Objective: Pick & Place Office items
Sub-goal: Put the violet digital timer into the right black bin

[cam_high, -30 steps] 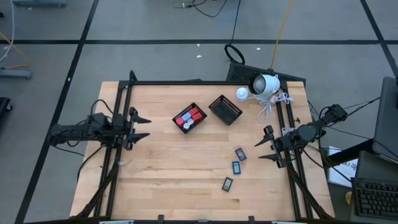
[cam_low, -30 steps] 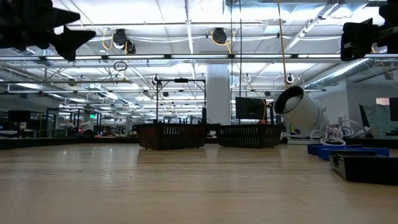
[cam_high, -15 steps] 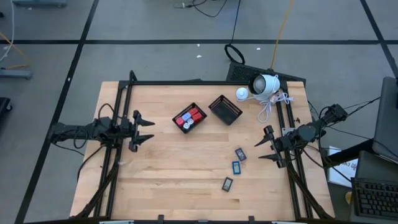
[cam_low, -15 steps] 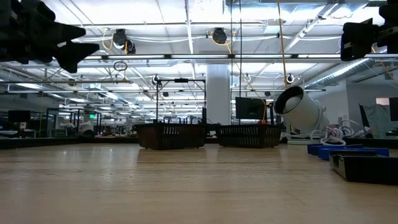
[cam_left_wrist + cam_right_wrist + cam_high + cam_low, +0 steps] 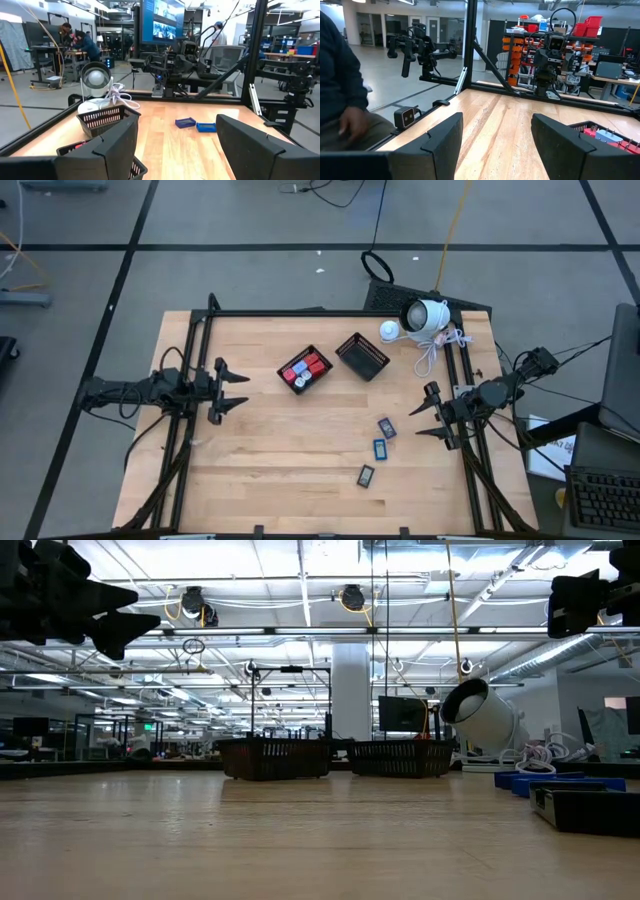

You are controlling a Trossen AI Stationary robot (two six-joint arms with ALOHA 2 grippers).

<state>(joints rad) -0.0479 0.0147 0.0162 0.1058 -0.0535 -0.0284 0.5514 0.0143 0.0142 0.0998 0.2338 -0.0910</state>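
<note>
Small red blocks and one pale blue block lie packed inside a black mesh basket near the middle of the light wooden tabletop, toward its far side. A little white bit sits at one end of that basket. Just beside it stands a second black mesh basket, and nothing shows inside it. Three flat rectangles, two blue and one black, lie loose on the wood, well apart from the baskets and closer to the right side: one highest, one just below it, and one nearest the front edge. The left hand hangs over the left part of the tabletop with its two fingers spread apart, holding nothing. The right hand waits by the right edge, near the rectangles, its fingers spread apart and empty too. A round white lamp with a curly white cord sits at the far right corner.
</note>
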